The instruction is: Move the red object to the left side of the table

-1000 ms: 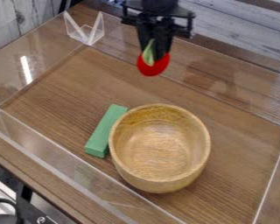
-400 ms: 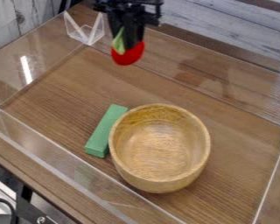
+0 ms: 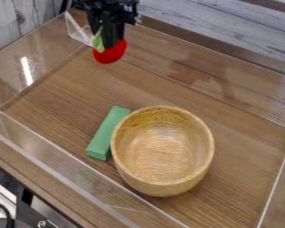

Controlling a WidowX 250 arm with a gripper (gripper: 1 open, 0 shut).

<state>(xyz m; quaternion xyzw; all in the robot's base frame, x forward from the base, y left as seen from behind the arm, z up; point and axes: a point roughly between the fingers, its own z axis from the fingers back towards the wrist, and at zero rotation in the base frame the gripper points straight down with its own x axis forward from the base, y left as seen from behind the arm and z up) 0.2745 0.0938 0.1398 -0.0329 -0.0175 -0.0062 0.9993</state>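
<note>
**Red toy strawberry held over the far left of the table**

Brown wood-grain covers the table [image 3: 192, 93], a flat top fenced by clear acrylic walls [image 3: 32, 62] that catch pale reflections. Beyond the far wall runs a band of light grey planking; dark framing shows below the near left edge.

One black gripper [image 3: 107, 37] points straight down at the upper left, its jaws closed on the one red object [image 3: 109, 50], a small rounded toy strawberry with a strip of light green up between the fingers. The toy hangs clear of the wood, close to the far left corner.

One round wooden bowl [image 3: 163, 148] sits near the front. One flat green rectangular block [image 3: 108, 132] lies angled, just beside the bowl's left rim.
</note>
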